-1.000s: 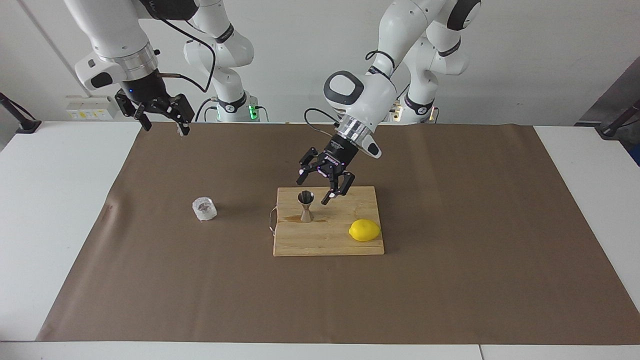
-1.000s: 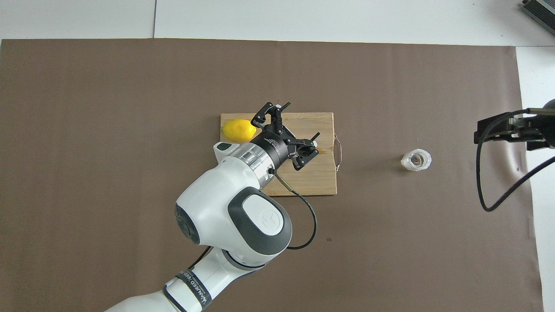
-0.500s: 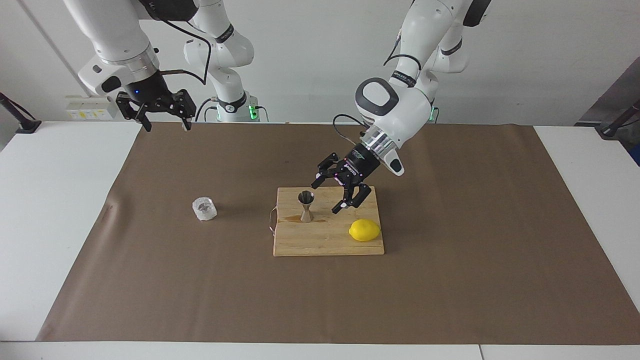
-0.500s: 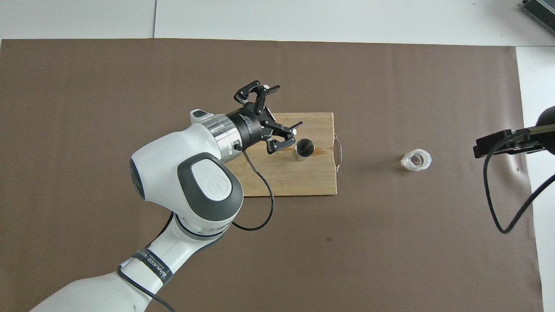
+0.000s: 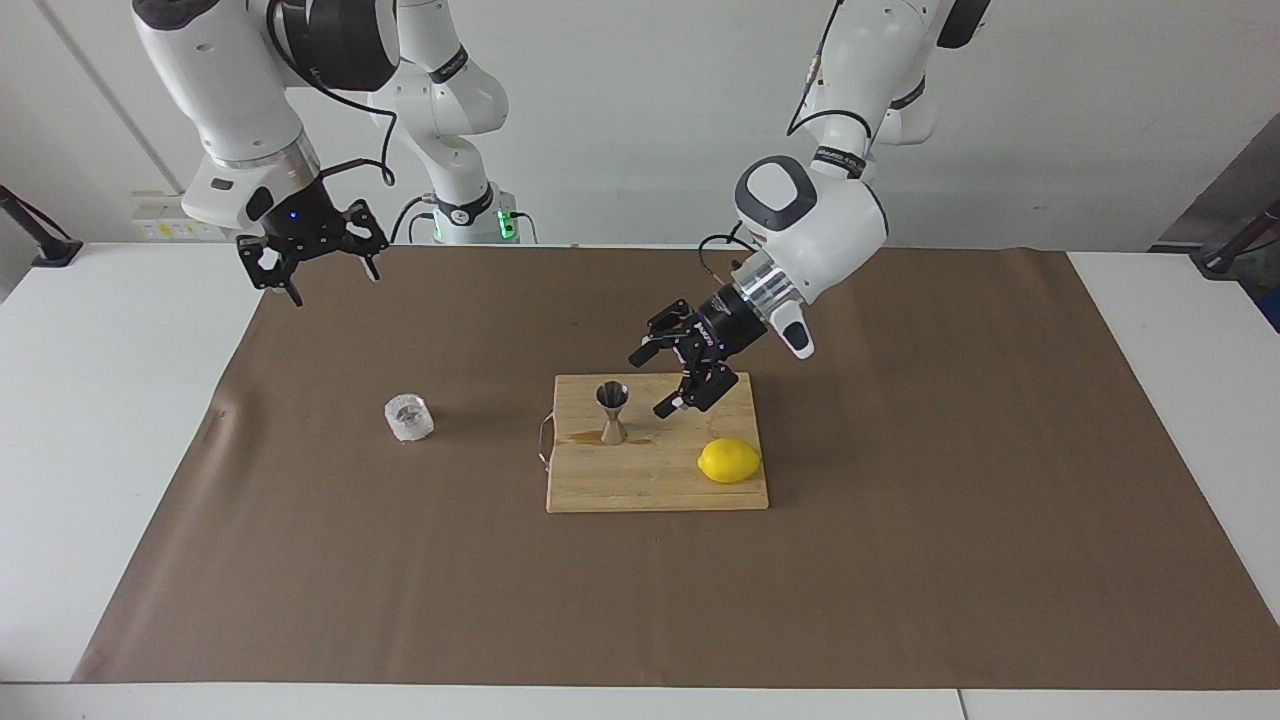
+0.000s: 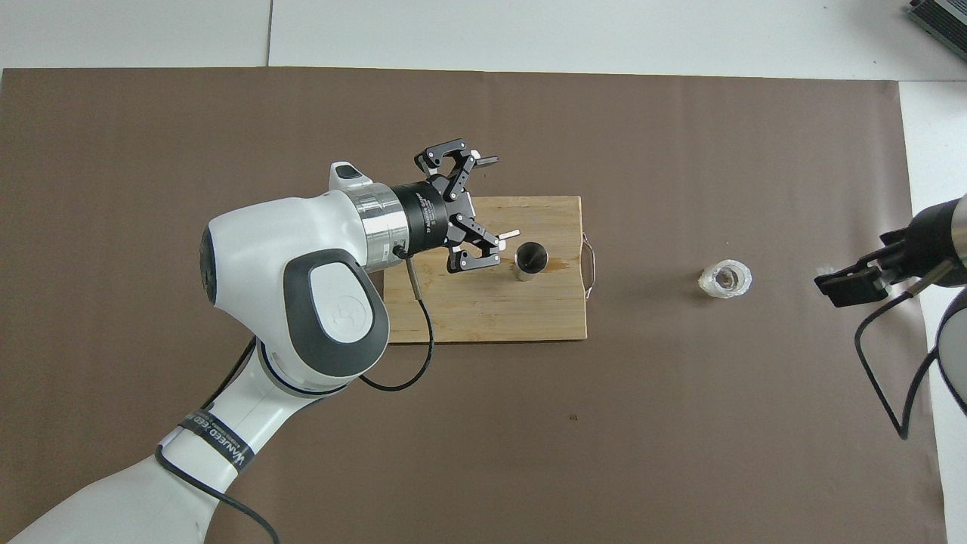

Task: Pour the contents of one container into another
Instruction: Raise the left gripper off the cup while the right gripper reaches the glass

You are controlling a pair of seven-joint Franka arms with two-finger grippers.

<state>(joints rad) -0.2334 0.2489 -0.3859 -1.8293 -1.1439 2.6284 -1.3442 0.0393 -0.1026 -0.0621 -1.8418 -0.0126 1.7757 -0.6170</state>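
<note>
Your left gripper (image 5: 662, 380) has swung back from the jigger (image 5: 612, 411) since a second ago, and your right gripper (image 5: 318, 268) has dipped slightly. Going across the facing view: at upper left, the right gripper hangs over the mat's edge, fingers spread and empty. Left of centre, the cup (image 5: 409, 418) sits alone on the mat, well apart from the board (image 5: 655, 482). At centre, the jigger stands upright on the board, the left gripper just beside it, fingers wide open. A lemon (image 5: 729, 461) lies on the board's lower right corner.
</note>
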